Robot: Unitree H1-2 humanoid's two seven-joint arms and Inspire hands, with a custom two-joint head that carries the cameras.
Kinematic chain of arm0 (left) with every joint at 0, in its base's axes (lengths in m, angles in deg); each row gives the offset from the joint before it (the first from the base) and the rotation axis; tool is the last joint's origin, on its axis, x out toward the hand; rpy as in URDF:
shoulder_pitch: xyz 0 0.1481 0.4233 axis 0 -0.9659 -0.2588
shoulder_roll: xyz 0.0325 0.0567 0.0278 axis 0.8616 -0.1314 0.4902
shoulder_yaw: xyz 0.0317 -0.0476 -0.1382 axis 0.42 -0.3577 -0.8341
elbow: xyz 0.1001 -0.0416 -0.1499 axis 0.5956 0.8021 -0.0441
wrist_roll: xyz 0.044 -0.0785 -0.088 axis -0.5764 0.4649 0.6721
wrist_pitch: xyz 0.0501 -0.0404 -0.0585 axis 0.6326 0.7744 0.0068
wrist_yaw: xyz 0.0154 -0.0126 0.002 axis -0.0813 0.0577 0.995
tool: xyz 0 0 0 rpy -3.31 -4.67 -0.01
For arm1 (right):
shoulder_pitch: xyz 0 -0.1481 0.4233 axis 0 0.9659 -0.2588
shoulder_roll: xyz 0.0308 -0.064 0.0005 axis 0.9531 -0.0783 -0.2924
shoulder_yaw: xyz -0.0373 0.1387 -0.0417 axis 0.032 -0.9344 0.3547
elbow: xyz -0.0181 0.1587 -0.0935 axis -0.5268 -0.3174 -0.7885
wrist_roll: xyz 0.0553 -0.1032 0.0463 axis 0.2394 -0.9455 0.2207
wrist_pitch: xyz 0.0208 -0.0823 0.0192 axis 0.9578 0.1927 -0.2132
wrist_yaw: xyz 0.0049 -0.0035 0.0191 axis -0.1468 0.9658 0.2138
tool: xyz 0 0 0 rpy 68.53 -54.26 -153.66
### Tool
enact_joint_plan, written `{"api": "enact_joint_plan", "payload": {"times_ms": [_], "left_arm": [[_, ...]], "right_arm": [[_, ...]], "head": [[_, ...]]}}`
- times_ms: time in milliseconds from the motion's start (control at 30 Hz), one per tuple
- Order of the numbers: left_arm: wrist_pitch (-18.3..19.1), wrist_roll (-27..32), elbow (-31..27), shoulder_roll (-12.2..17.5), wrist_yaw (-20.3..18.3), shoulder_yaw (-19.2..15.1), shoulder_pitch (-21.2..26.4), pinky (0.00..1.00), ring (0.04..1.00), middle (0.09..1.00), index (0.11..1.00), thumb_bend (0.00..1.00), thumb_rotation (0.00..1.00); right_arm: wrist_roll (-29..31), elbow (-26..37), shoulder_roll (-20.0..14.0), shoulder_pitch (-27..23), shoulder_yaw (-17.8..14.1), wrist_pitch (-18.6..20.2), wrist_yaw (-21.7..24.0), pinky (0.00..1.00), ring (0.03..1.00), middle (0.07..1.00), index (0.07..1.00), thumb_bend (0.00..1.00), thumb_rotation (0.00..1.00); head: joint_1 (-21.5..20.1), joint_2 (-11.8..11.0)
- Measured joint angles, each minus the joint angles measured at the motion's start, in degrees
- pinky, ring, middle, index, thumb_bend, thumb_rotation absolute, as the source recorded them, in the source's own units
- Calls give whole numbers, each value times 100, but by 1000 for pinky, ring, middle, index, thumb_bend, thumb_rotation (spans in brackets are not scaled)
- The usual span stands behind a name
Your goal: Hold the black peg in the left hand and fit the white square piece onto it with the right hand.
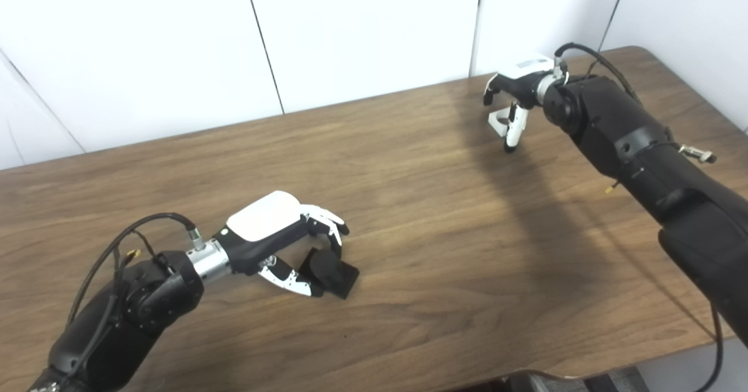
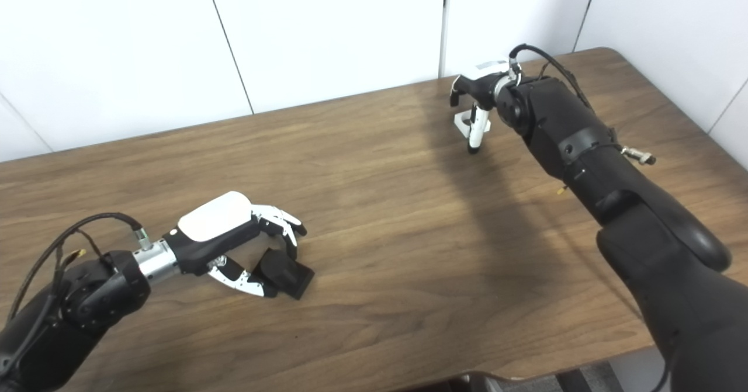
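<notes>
In the left eye view, the left hand (image 1: 280, 234) lay low over the near left part of the wooden table (image 1: 409, 205), its fingers and thumb curled around the black peg (image 1: 330, 272). The peg rested on the tabletop on its flat dark base, with its rounded stub tilted up toward the palm; whether the hand truly clamped it or only cupped it could not be told, though finger and thumb appeared to touch it on both sides. Far off at the back right, the right hand (image 1: 514, 97) hung over the white square piece (image 1: 498, 118), fingers pointing down around it; the piece sat just under the palm, apparently pinched between thumb and fingers, but its contact with the table was hard to judge. The right eye view gave the same layout: the left hand (image 2: 234, 231) around the black peg (image 2: 286, 272) near the front left, the right hand (image 2: 476, 97) closed about the white square piece (image 2: 464, 120) at the far right. The two parts were well apart, the peg lying forward and to the left of the white piece, so the fitting would probably call for both arms to travel toward the middle. No containers were on the table.
</notes>
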Motion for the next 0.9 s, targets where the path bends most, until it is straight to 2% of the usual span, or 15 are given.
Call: {"api": "enact_joint_plan", "payload": {"times_ms": [600,900], "left_arm": [[2,0,-42,6,-81,-25,-7,621,771,783,492,522,71],[0,-1,-43,5,-93,-39,-13,588,748,771,492,522,72]], "right_arm": [[79,213,-257,134,-14,35,190,858,928,881,768,725,147],[93,218,-323,170,-57,31,226,821,907,859,746,730,153]], "head": [[35,9],[79,18]]}}
